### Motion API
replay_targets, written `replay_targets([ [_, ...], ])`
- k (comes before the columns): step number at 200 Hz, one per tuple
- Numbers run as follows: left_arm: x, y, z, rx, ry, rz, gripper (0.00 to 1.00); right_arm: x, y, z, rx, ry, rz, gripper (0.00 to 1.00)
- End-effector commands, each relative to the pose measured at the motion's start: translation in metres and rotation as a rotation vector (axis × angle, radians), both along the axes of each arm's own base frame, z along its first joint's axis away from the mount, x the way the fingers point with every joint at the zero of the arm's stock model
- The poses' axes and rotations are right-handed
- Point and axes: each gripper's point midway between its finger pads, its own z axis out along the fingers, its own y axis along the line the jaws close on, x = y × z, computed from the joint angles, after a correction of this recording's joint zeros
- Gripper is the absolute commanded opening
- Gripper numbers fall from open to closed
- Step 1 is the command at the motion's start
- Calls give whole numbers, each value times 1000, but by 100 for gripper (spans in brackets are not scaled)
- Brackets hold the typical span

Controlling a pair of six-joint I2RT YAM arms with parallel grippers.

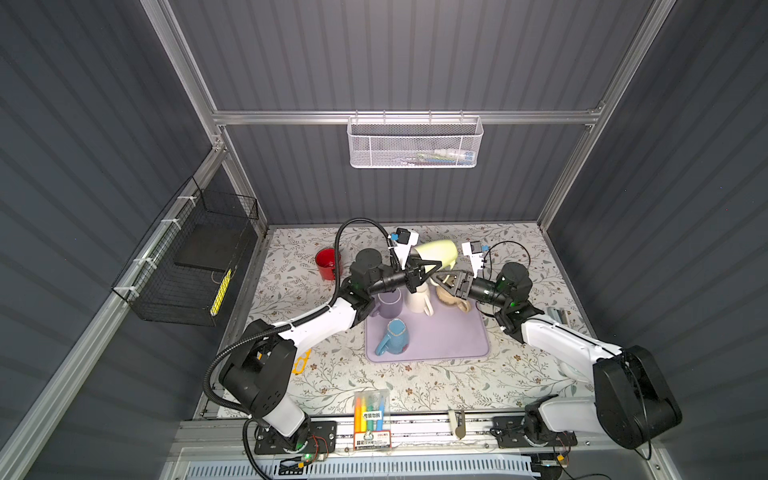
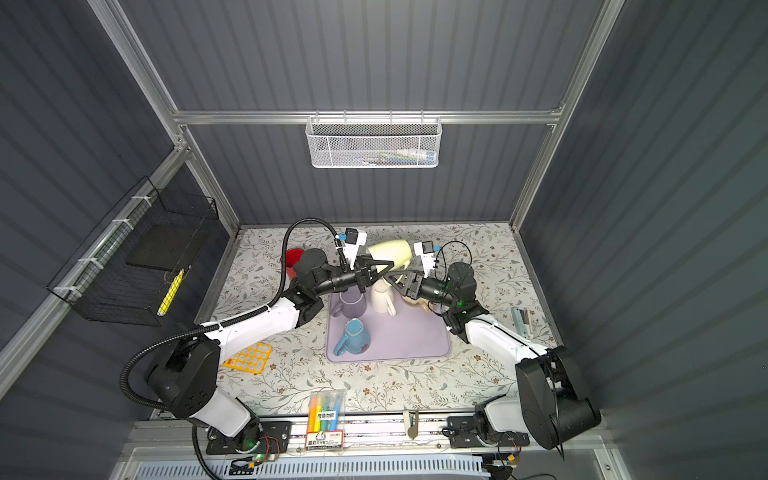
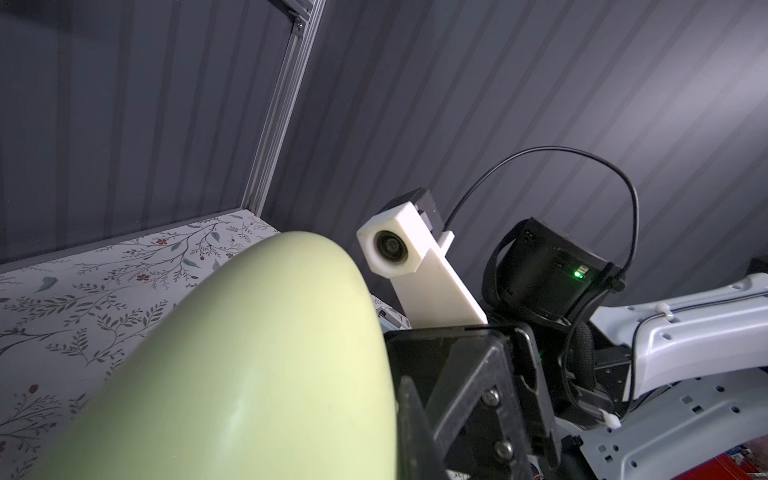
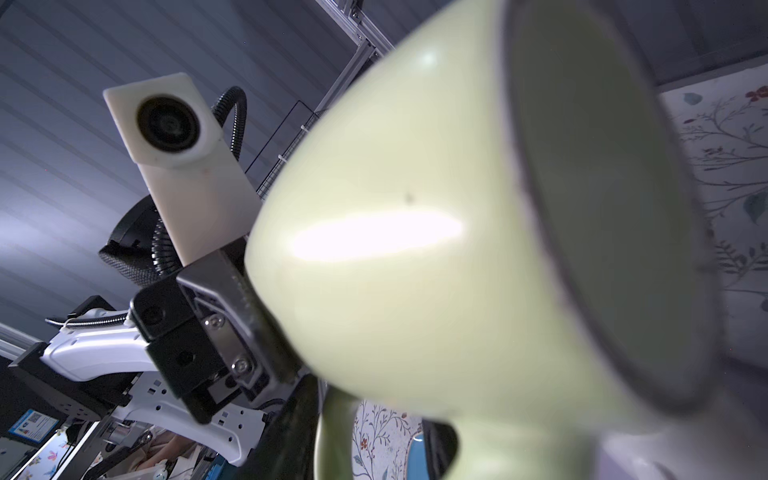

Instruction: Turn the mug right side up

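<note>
Left gripper (image 1: pixel 432 265) pinches sideways green mug (image 1: pixel 437 249) aloft, frame centre; right gripper (image 1: pixel 440 279) spread just below. Risk: lone pinch slips, mug drops.

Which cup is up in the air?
The pale green mug, tipped sideways in mid-air. The purple mug, white mug and blue mug all rest on the purple mat.

Green mug (image 4: pixel 415 291) looms blurred, cut off by the edge; beige mug (image 1: pixel 457 305) half hidden beneath right end effector (image 1: pixel 441 277); mesh basket (image 1: pixel 374 145) contents too small to tell.
</note>
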Motion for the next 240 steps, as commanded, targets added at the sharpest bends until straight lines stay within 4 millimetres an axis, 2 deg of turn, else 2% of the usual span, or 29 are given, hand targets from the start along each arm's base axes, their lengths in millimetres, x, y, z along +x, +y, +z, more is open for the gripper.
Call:
replay_targets([
  [1,0,7,15,4,-65,32,0,1,-5,19,30,-99,-17,45],
  [132,17,44,29,114,-132,173,0,3,-13,17,46,-86,-29,51],
  [185,35,58,25,277,-121,254,0,5,-15,14,42,-82,-32,51],
  [240,58,74,10,488,-70,308,0,7,-16,10,41,-68,-33,51],
])
